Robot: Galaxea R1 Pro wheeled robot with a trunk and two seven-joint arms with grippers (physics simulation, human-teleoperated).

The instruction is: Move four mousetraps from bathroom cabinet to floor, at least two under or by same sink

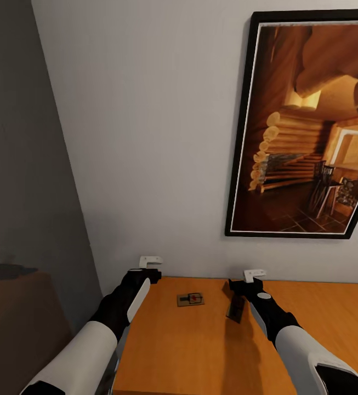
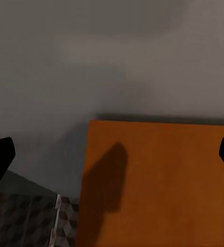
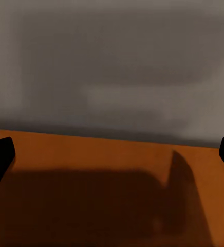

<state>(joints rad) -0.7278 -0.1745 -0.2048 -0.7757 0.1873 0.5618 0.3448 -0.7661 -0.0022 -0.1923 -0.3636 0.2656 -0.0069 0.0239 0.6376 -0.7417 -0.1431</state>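
One mousetrap (image 1: 190, 299) lies flat on the orange cabinet (image 1: 200, 351) top, between both arms, ungrasped. Left end effector (image 2: 112, 154) and right end effector (image 3: 112, 154) both have fingers apart, empty. No trap seen on floor (image 2: 40, 221) yet; task looks early.

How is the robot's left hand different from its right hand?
The left hand is at the left edge of the cabinet, while the right hand is over the cabinet top. Floor tiles show past the left hand, but wood runs to the wall past the right hand. Both hands are open, empty and pointing at the wall.
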